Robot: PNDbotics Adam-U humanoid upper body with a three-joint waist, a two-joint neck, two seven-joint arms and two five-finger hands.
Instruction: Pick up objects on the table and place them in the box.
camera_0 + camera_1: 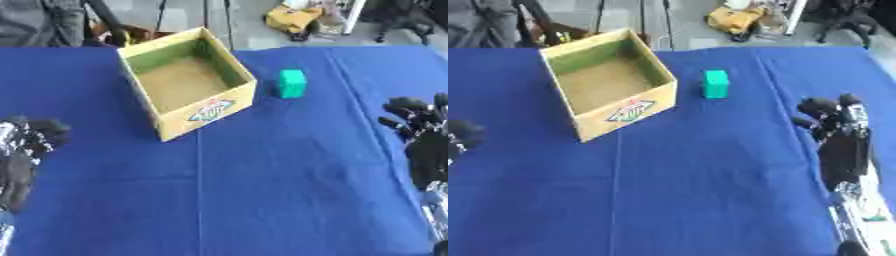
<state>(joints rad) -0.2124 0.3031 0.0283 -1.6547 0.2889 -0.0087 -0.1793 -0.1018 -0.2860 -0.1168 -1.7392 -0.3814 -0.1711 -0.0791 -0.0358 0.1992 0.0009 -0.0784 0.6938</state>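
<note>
Blue table (262,190): green block (292,83) lies beside the box (188,80), nearer the right hand (837,135), whose curled fingers hold nothing.

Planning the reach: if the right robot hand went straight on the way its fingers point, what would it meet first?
Probably nothing but bare blue tablecloth. The right robot hand points up-left, and that line seems to pass right of the green block, though depth is unclear.
</note>
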